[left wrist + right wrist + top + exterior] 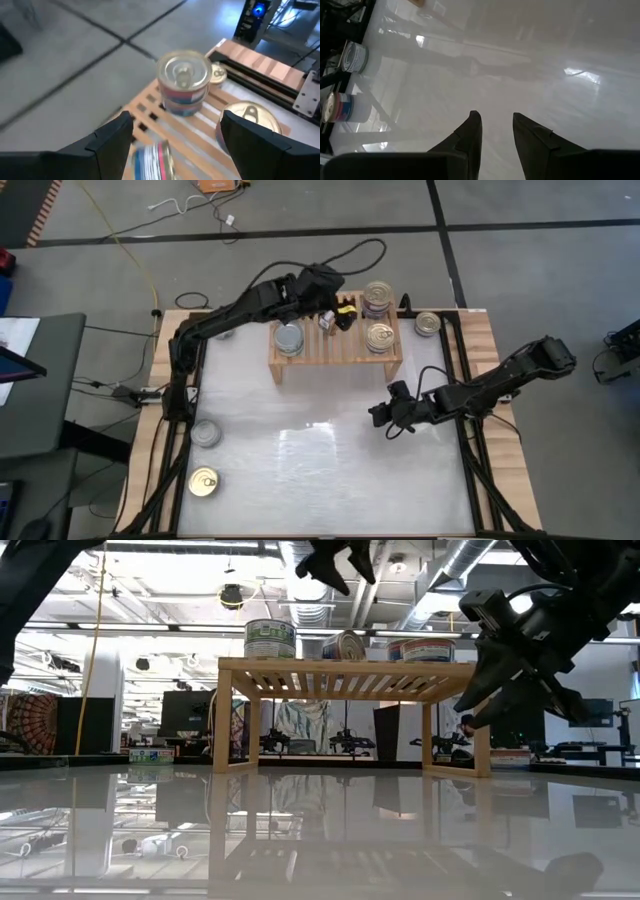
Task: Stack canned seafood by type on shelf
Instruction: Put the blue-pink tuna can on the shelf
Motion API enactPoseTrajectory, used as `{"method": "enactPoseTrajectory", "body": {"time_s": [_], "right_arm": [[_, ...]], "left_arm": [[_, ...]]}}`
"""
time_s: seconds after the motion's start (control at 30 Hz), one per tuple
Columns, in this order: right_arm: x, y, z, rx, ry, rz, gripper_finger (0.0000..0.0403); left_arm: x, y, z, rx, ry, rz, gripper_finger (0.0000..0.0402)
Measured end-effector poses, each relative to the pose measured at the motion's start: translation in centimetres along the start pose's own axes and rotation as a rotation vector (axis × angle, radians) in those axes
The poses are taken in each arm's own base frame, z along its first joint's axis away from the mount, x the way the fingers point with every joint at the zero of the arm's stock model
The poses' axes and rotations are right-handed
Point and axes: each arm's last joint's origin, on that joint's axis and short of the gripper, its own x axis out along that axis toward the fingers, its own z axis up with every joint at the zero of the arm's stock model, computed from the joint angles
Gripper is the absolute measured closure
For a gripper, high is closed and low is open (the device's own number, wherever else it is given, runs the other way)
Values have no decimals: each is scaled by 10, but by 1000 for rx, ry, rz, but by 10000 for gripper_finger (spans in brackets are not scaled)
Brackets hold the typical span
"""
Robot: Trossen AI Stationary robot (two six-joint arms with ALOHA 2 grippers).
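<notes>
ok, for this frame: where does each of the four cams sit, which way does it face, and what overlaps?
High: overhead, straight down; shelf, both arms, left gripper over the shelf, right gripper over the table.
Low: table height, level across; shelf side-on, arms entering from above.
Left wrist: above the shelf, looking down past its own open fingers at a two-can stack.
Right wrist: facing the bare table, own fingers apart.
Shared: that two-can stack also appears in high and low.
</notes>
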Motion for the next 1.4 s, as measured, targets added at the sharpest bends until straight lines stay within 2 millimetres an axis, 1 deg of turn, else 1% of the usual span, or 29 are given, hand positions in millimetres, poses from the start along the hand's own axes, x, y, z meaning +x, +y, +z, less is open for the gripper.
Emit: {"method": "enactPoseTrajectory", "body": {"time_s": [0.07,0.2,0.3,0.37,0.43,0.47,0.57,0.6,0.67,0.83,0.97,1.2,1.4], "right_arm": [[0,0,0,-11,0,0,269],[0,0,0,-15,0,0,269],[0,0,0,-15,0,0,269],[0,0,0,-15,0,1,269],[0,0,0,-15,1,1,269],[0,0,-1,-16,2,2,269],[0,0,-1,-15,3,5,269],[0,1,-1,-14,3,7,269],[0,1,-1,-14,5,8,269],[-1,1,-2,-16,8,12,269],[-1,1,-2,-16,8,12,269],[-1,1,-2,-14,8,12,269],[-1,1,-2,-14,8,12,269]], "left_arm": [[3,5,-2,-45,34,-5,111],[6,14,-2,-63,57,-11,111],[8,14,-3,-89,59,-9,111],[12,11,-6,-103,71,-9,111],[18,10,-13,-104,126,6,111],[24,9,-18,-120,147,13,111],[33,7,-30,-186,236,24,111],[39,6,-32,-201,238,27,111],[41,6,-34,-210,254,31,111],[45,8,-34,-218,245,48,111],[50,8,-38,-209,262,56,111],[49,9,-38,-165,258,88,111],[49,10,-45,-154,305,121,111]]}}
